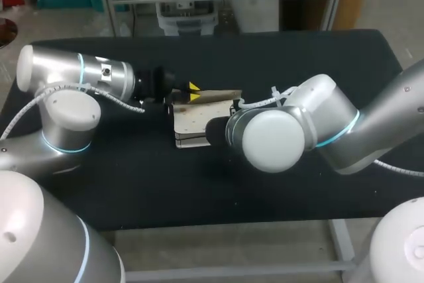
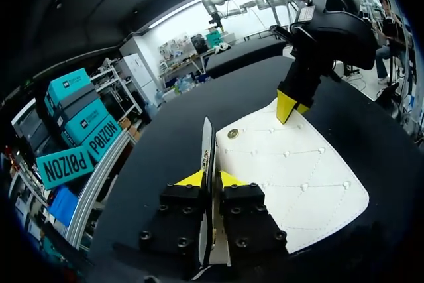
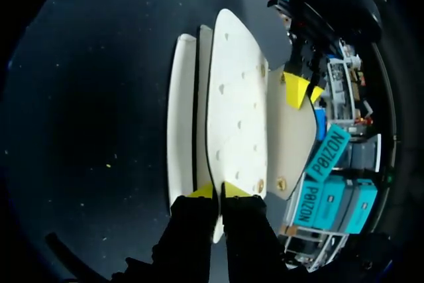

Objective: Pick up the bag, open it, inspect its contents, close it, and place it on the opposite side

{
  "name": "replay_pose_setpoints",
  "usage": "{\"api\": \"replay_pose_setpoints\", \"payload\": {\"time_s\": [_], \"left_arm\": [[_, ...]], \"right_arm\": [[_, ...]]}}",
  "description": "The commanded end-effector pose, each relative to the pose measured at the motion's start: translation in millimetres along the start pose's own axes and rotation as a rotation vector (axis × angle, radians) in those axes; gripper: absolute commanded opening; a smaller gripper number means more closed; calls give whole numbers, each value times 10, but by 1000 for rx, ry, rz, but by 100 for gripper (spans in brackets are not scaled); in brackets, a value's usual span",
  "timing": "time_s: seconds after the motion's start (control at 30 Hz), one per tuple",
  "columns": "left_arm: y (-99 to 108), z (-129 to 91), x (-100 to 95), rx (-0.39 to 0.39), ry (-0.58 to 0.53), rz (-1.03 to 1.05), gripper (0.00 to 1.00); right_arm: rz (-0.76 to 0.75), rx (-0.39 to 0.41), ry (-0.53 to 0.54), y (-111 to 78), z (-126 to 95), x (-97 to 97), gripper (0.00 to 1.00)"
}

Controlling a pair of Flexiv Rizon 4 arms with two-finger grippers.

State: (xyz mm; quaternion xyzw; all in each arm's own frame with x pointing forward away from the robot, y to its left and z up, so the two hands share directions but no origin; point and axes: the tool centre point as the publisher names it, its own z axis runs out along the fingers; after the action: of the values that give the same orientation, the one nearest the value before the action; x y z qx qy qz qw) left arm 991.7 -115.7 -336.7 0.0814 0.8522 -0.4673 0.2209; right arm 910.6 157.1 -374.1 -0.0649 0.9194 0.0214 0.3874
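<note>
**Head view.** The bag (image 1: 195, 124) lies near the middle of the black table (image 1: 132, 183), well in from every edge. It is a flat, pale cream pouch. One flap (image 1: 215, 94) along its far side is lifted and seen edge-on. The left gripper (image 1: 192, 91) sits at the flap's left end, with its yellow tips against it. The right arm (image 1: 331, 130) reaches in over the bag's near right corner, and its wrist hides its own fingers here. The inside of the bag does not show.

**Left wrist view.** The fingers are closing on the thin edge of the flap, which stands upright between the two yellow tips. Beside them the bag's white panel (image 2: 298, 170) lies flat on the table. It is quilted in diamonds with small studs (image 2: 287, 154) at the crossings, and a round metal snap (image 2: 232, 133) sits near the flap. The right gripper (image 2: 286, 106) is at the panel's far edge, yellow tips down on it.

**Right wrist view.** This gripper's two tips are clamped on the edge of a quilted white layer, one on each side. The bag shows as several stacked layers slightly parted, with only narrow dark slits between them. I cannot tell what, if anything, is inside. The flap with the snap spreads toward the left gripper, which is closing on its far end.
</note>
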Motion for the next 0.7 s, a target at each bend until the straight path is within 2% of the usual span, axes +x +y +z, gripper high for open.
{"api": "replay_pose_setpoints", "payload": {"time_s": [0.03,0.1,0.13,0.27,0.4,0.53,0.7], "left_arm": [[8,37,-41,6,12,4,11],[-1,35,-45,2,11,9,8],[-6,31,-44,3,18,13,0],[-9,15,45,-8,30,46,0],[-3,14,230,16,34,111,0],[68,78,402,9,12,202,0],[117,104,519,17,-25,280,0]], "right_arm": [[0,-11,-143,-26,17,38,0],[0,-11,-143,-26,17,38,0],[0,-11,-143,-26,17,38,0],[0,-11,-143,-26,17,38,0],[0,-11,-143,-26,17,38,0],[0,-11,-143,-26,17,38,0],[0,-11,-143,-26,17,38,0]]}}
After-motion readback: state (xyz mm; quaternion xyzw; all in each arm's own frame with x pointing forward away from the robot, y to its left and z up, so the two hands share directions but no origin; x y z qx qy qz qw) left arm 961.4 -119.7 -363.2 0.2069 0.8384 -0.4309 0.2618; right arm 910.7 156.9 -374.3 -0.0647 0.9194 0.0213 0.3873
